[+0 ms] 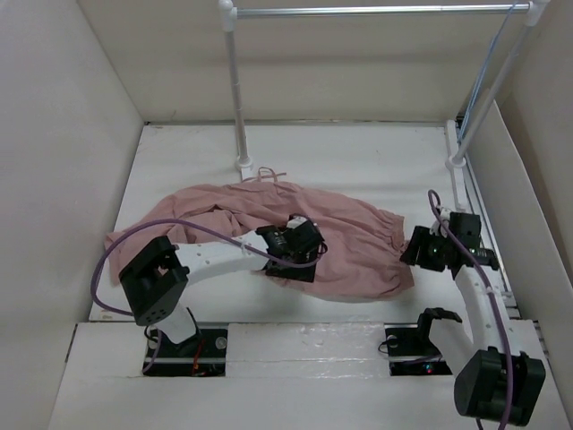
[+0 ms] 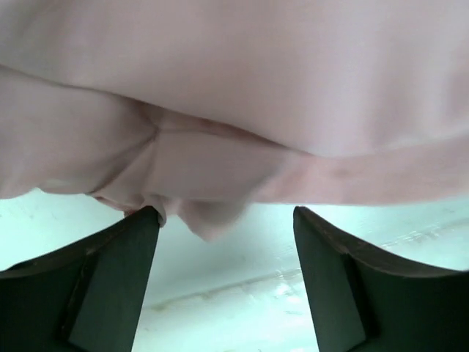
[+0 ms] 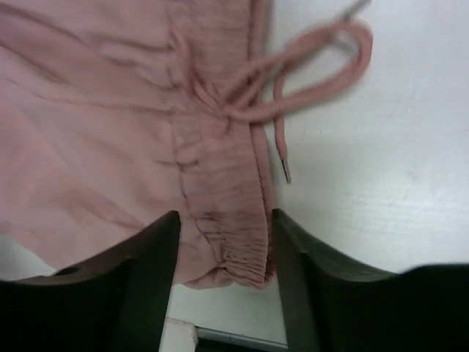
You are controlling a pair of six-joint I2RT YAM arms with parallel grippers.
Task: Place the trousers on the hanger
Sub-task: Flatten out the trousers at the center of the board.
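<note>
On the white table (image 1: 358, 152), rail (image 1: 376, 11) spans the 12 o'clock side, posts standing on the tabletop. The trousers (image 1: 358, 237) lie crumpled flat across mid-table, running 9 to 3 o'clock, waistband end at 3, none of it on the hanger (image 1: 491, 64). That thin blue wire hangs off the rail at about 1 o'clock, well apart from the fabric. Left gripper (image 2: 226, 220) sits low at the trousers' 6 o'clock edge near centre, jaws spread. A fold of pink cloth droops at its tips and touches one finger (image 2: 110, 286), with bare table showing in the gap. Right gripper (image 3: 224, 216) is at the 3 o'clock end, jaws around the gathered waistband, spread and not pinching it. Drawstring (image 3: 281, 150) loops loose on the table just beside the waistband.
</note>
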